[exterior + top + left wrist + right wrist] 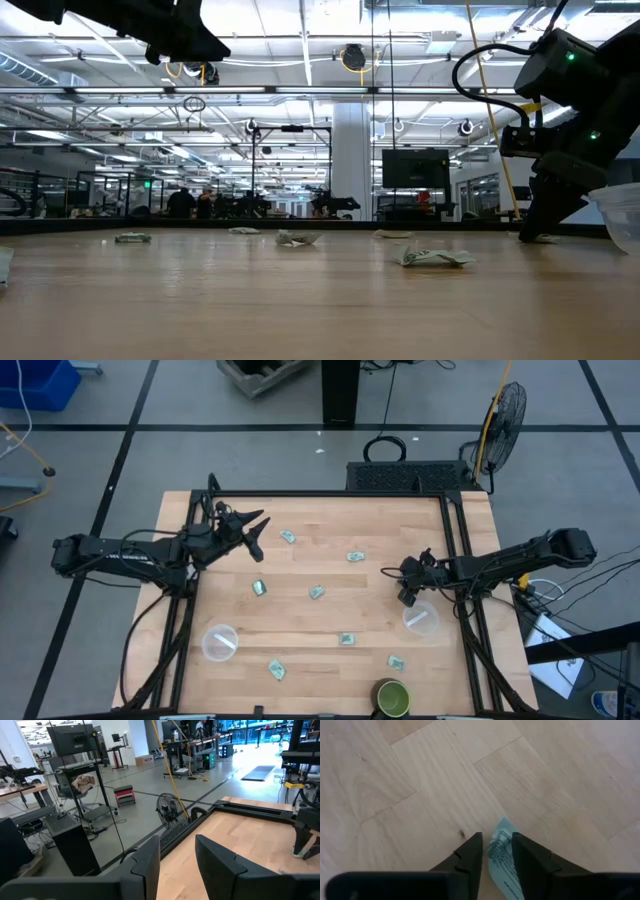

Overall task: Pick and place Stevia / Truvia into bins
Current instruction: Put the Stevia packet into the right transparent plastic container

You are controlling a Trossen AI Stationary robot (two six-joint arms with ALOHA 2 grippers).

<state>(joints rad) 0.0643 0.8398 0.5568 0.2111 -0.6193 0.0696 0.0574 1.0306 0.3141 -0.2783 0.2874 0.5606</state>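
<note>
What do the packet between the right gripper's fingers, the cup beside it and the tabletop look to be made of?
Packet: seemingly thin paper, matte, pale green with fine print, creased.
Cup beside the right gripper: likely clear plastic; the table shows through it, rim whitish.
Tabletop: wood, apparently butcher-block; pale planks with visible grain and seams, low sheen.

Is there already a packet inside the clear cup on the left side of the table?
No, the left clear cup shows only a white strip across its bottom in the high view.
</note>
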